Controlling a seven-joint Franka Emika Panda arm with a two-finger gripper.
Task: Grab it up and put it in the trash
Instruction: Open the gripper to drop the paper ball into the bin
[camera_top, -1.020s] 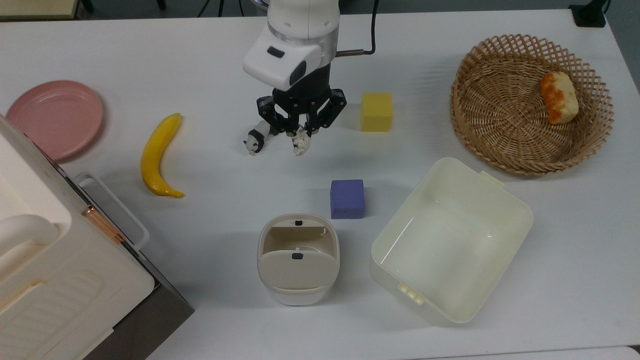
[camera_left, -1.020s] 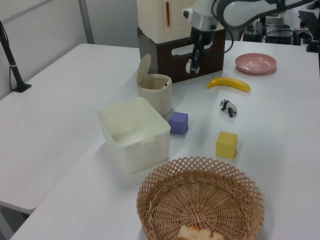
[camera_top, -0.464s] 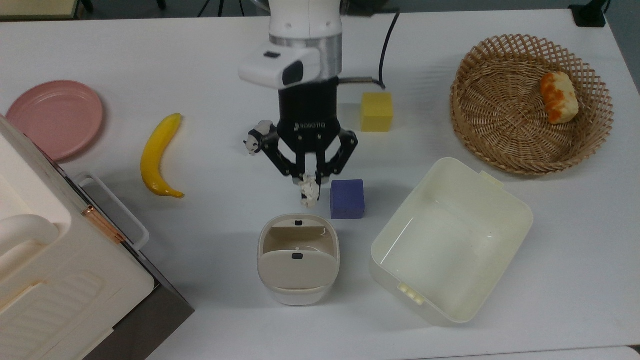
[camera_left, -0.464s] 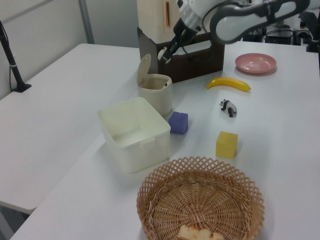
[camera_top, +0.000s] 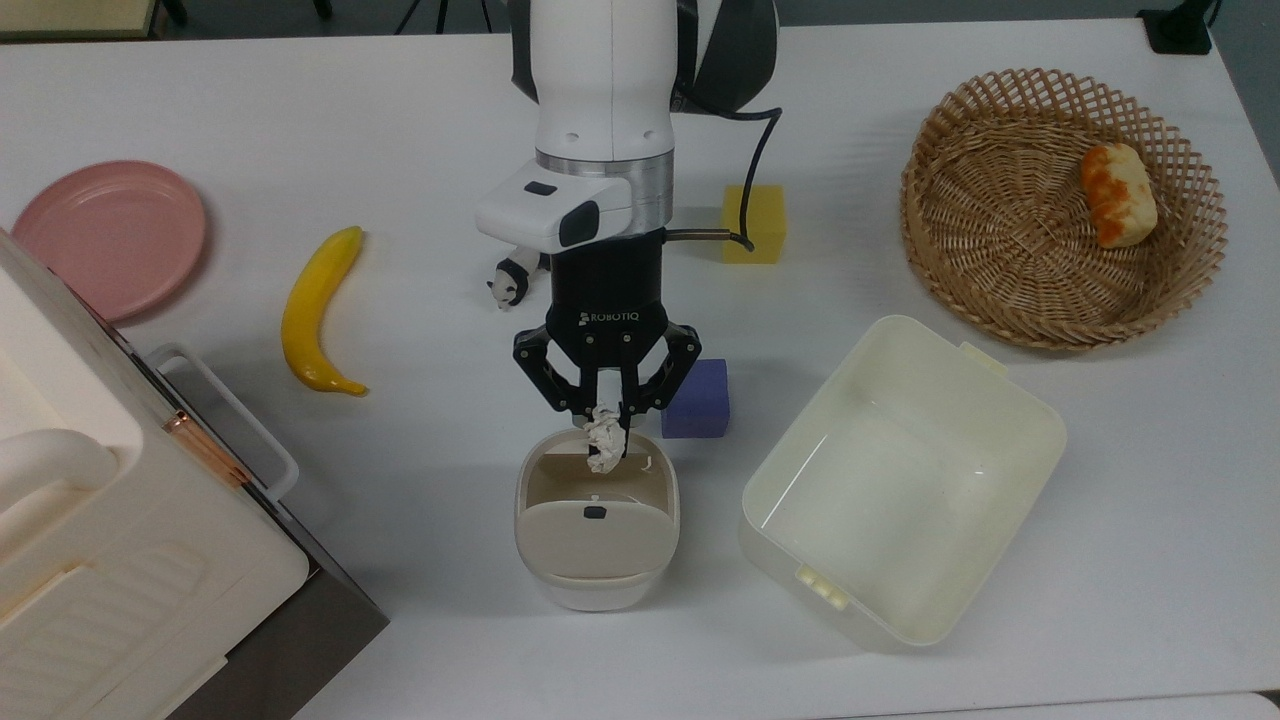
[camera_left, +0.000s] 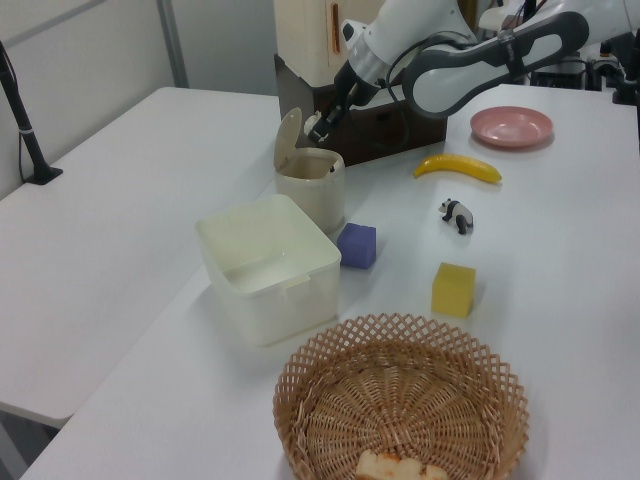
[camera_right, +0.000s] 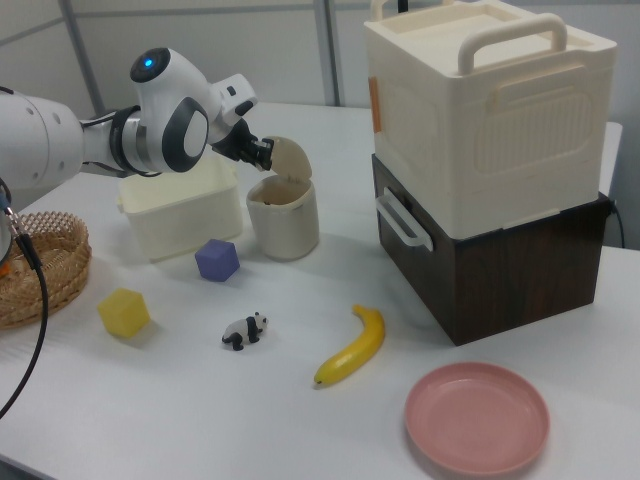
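Fingers (camera_top: 604, 412) of the gripper are pinched on the crumpled paper ball (camera_top: 603, 443), which hangs from their tips over the far edge of the trash bin (camera_top: 597, 575) opening in the top view. In the left view the gripper (camera_left: 318, 128) sits above the bin (camera_left: 312, 190), near its raised flap lid (camera_left: 288, 137); in the right view the gripper (camera_right: 262, 153) is close beside that upright flap (camera_right: 291, 160).

Judging from the top view, the ball is at the rim side of the opening and not over its middle, so letting go now could land it on the rim or drop it onto the desk (camera_top: 300, 100) between the bin and the purple cube (camera_top: 697, 400). Light crumpled paper may also cling to 1 finger pad when the grip opens. A low approach risks knocking the flap or nudging the light bin.

Farther out lie the panda figurine (camera_top: 510, 280), the yellow cube (camera_top: 753, 223), the banana (camera_top: 314, 310), the cream tub (camera_top: 900, 480), the wicker basket (camera_top: 1060, 205) and the pink plate (camera_top: 108, 235).
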